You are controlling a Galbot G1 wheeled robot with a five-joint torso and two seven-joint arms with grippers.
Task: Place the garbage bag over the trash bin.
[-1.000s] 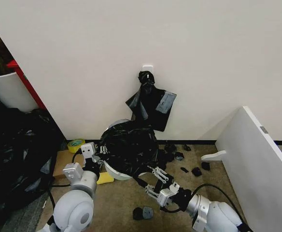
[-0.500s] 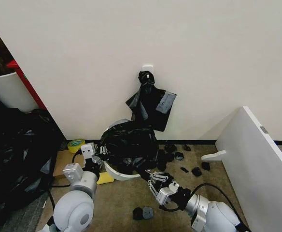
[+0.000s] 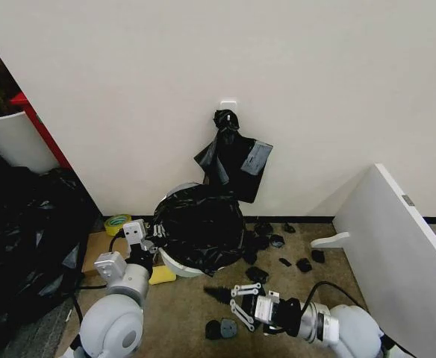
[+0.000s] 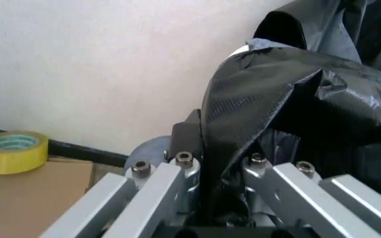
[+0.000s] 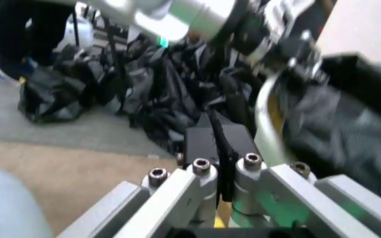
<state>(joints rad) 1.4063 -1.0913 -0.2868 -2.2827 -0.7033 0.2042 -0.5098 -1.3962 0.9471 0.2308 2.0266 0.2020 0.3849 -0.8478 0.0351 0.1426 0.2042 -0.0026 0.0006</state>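
In the head view the trash bin (image 3: 175,265) stands upright by the wall base, most of it hidden under the garbage bag (image 3: 199,224), so that only a curved strip of white rim shows at the lower left of the black plastic. The left gripper (image 3: 152,237) sits at the bag's left edge, its fingertips buried in the folds. The right gripper (image 3: 219,295) hangs over the floor well below the bin, apart from the bag; a second ago it was up against the bag's lower edge near the rim, and it has since pulled back and swung to point leftward. Above, a knotted bunch of black bags (image 3: 231,158) hangs on the wall, and small black scraps (image 3: 222,328) lie on the floor. In the left wrist view the left gripper (image 4: 214,163) is clenched on a fold of the garbage bag (image 4: 289,94), which runs between the fingers; a sliver of the white rim (image 4: 242,49) peeks out above the plastic, and a roll of yellow tape (image 4: 10,150) lies by the wall. In the right wrist view, which is blurred, the right gripper (image 5: 218,144) has its dark pads pressed together with nothing between them; the bin's rim (image 5: 265,124) curves beside them with the bag (image 5: 349,124) over it
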